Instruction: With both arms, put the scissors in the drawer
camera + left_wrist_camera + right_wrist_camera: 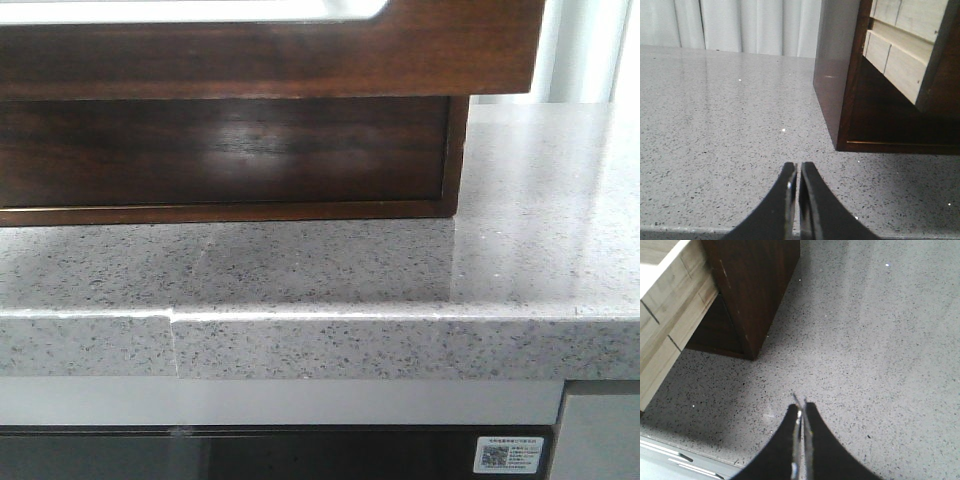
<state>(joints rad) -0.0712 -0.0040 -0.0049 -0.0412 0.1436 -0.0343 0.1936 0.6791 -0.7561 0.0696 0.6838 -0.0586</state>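
The drawer [420, 55], a dark brown glossy front with a white patch along its top edge, stands pulled out over the cabinet [220, 150]. Its pale wooden side shows in the left wrist view [897, 60] and the right wrist view [670, 315]. My right gripper [801, 407] is shut on thin metal blades, the scissors [796, 400], whose tips poke out past the fingertips above the countertop. The rest of the scissors is hidden. My left gripper [797, 167] is shut and empty, low over the countertop beside the cabinet's corner. Neither gripper shows in the front view.
The grey speckled stone countertop [540, 200] carries the dark wooden cabinet [840, 85]. Its front edge [300, 340] has a seam at the left. White curtains [730, 25] hang behind. A dark appliance front with a label [510, 455] sits below the counter.
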